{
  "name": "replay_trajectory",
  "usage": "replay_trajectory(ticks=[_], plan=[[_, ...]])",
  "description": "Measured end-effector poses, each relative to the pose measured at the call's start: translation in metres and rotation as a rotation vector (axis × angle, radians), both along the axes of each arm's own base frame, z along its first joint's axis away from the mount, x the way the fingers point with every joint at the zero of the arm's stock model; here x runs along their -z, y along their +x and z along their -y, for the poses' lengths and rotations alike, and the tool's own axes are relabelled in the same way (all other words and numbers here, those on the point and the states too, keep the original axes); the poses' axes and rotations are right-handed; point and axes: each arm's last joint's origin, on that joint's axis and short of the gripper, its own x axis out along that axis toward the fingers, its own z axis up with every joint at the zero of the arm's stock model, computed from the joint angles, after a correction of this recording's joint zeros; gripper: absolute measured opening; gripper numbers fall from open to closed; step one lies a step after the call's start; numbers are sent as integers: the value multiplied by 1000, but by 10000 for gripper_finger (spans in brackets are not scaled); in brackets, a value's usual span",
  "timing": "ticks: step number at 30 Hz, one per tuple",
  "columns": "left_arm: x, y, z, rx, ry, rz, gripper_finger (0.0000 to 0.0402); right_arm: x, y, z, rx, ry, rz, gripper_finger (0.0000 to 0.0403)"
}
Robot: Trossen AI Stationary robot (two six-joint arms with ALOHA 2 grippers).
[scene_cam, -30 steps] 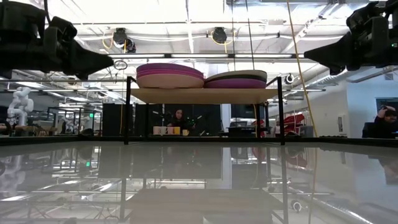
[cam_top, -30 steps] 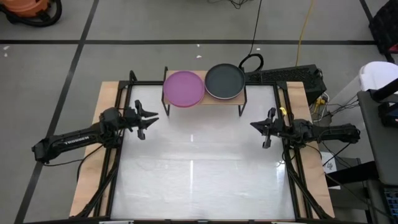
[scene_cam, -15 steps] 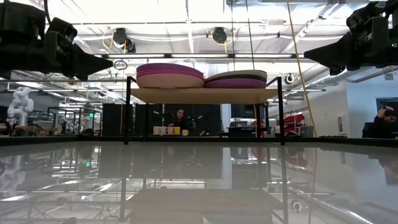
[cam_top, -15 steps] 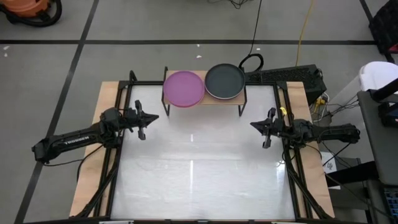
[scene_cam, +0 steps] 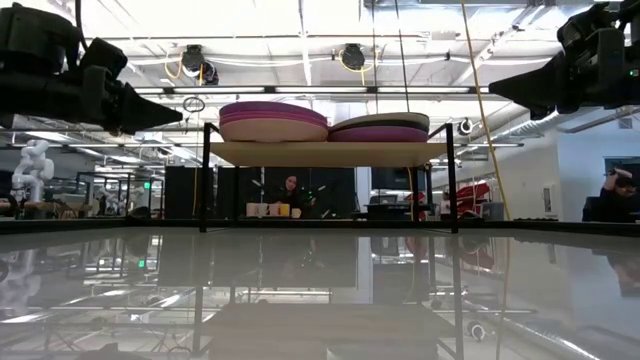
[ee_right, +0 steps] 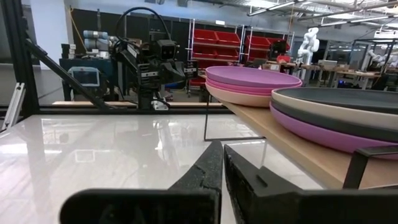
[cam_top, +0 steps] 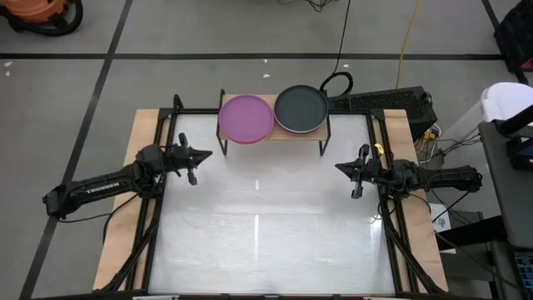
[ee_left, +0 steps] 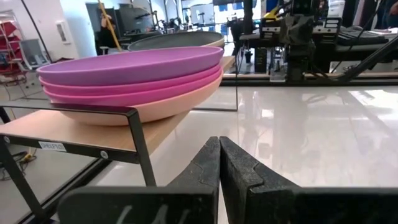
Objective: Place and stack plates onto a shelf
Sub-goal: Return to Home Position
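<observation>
Your plates are all up on the shelf (scene_cam: 327, 153), which stands at the far edge of the desk (cam_top: 266, 242). They sit in two piles just beside each other, one topped by a purple plate (cam_top: 246, 117) and the other by a dark grey plate (cam_top: 301, 108). No plate lies on the desk surface, so I judge the stacking finished. What remains is bringing both arms home cleanly.

Your left claw (cam_top: 200, 156) hovers above the desk near the shelf's black leg (scene_cam: 205, 180) on the purple side. It is empty, with its fingers pressed together. Your right claw (cam_top: 339, 167) hangs at the opposite side of the desk, close to the shelf's other front leg. It is likewise closed on nothing.

The left arm is the first to mind. Draw it straight back from the shelf first, and swing or fold it only once it is clear. In the left wrist view the purple pile's rim reaches past the board's edge, and a brush there could shift the whole pile. Leave the fingers closed as they are, so the claw stays narrow beside the leg. Hold its height level during the retreat, since it rides about as high as the plates in the low view.

The right arm has the shelf close by its claw too, so draw it slowly straight back first.
</observation>
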Motion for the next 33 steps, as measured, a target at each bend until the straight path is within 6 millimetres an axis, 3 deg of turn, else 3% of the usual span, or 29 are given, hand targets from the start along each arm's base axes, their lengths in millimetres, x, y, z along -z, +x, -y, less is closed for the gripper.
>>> replay_trajectory(ticks=[16, 33], plan=[[-9, 0, -1, -21, -14, 103, 4, 0, 0, 0, 1, -5, -1, 0], [-9, 0, -1, -20, -7, 97, 4, 0, 0, 0, 0, -5, -1, 0]])
